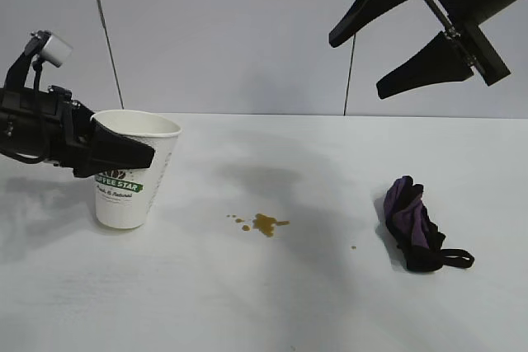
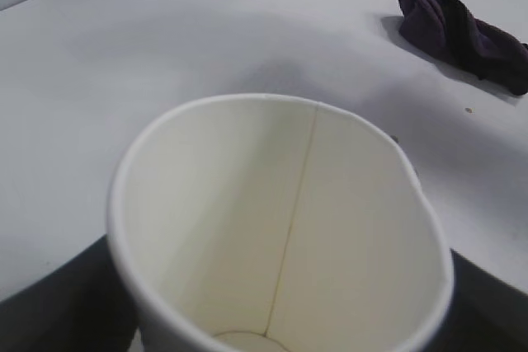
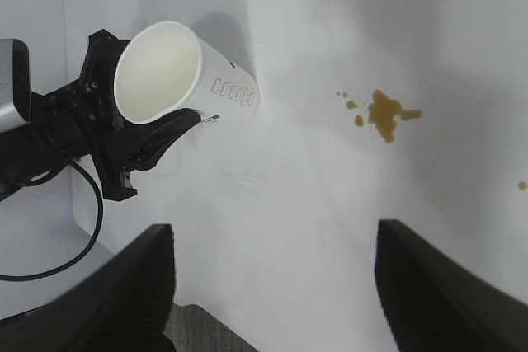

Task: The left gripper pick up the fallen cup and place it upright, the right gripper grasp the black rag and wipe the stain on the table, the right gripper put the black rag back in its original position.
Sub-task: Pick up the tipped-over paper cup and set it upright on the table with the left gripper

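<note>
The small bunched black-and-purple rag [image 1: 417, 227] is seen lying nearest the camera on the wide white matte table [image 1: 272, 302], untouched, well apart from everything else. Just beyond it toward the middle, the small brown coffee-coloured stain [image 1: 264, 222] is still unwiped. Farther left, the tall white textured paper cup with the green banner logo [image 1: 132, 172] is stood upright on its base, and it is clasped on 2 sides by the tapered black fingers of the left gripper [image 1: 111, 154], which is closed around it. High above the table, the right gripper [image 1: 400, 35] is held with its 2 long fingers spread wide and nothing between them. Step 1 is judged nearly finished, pending release; wiping and returning the rag are left.
</note>
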Action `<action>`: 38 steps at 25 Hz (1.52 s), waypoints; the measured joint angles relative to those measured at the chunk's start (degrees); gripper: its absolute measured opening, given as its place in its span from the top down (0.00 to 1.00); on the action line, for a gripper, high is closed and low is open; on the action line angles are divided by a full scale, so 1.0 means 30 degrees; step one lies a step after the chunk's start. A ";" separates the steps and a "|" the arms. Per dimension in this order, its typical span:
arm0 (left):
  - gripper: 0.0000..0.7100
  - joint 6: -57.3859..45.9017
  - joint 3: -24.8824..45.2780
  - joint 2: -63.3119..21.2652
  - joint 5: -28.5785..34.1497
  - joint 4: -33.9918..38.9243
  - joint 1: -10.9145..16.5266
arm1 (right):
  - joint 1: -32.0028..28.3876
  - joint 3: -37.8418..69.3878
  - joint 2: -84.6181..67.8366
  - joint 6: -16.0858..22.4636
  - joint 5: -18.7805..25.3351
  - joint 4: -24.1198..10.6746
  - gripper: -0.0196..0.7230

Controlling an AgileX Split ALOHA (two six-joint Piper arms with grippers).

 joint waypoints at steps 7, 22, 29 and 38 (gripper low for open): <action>0.15 0.0337 0.0000 0.0000 -0.0044 0.0055 0.0000 | 0.0000 0.0000 0.0000 0.0000 0.0000 0.0000 0.34; 0.11 0.0358 0.0000 0.0015 -0.0491 0.0076 0.0000 | 0.0000 0.0000 0.0000 0.0000 0.0000 0.0022 0.34; 0.11 -0.0228 0.0000 -0.0342 -0.1134 0.0879 0.0000 | 0.0000 0.0000 0.0000 0.0000 0.0000 0.0022 0.34; 0.11 -0.3333 0.0000 -0.1599 -0.1762 0.4244 0.0000 | 0.0000 0.0000 0.0000 0.0000 0.0000 0.0037 0.34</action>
